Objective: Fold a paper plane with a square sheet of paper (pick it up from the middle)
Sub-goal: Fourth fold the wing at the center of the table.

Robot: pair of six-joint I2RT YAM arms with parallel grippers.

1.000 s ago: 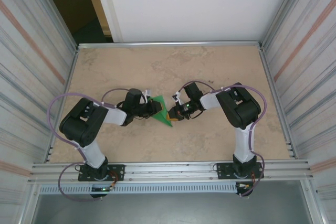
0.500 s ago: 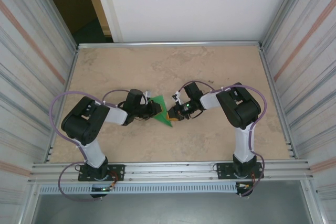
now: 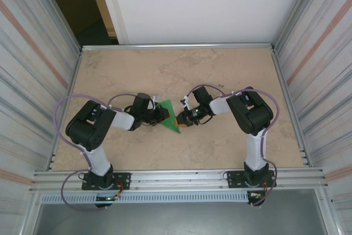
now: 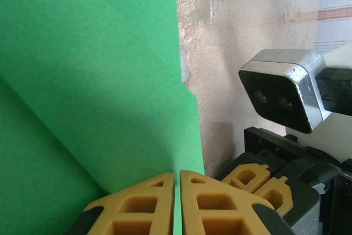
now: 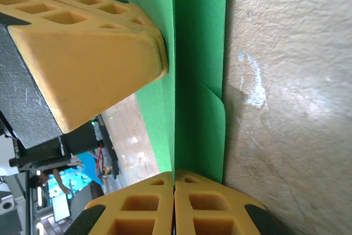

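Seen from above, the green sheet of paper [image 3: 170, 123] is partly covered by the left end effector [image 3: 164, 113] and the right end effector [image 3: 180, 120], and its folds are too small to be made out. In the left wrist view, the sheet is cut off by the top and left edges, and the yellow fingers [image 4: 137, 210] are cropped at the bottom. In the right wrist view, the sheet's far end is lost past the top edge.

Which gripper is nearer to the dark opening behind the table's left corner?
Left. The left gripper holds the green paper nearer the opening; the right gripper holds its other side.
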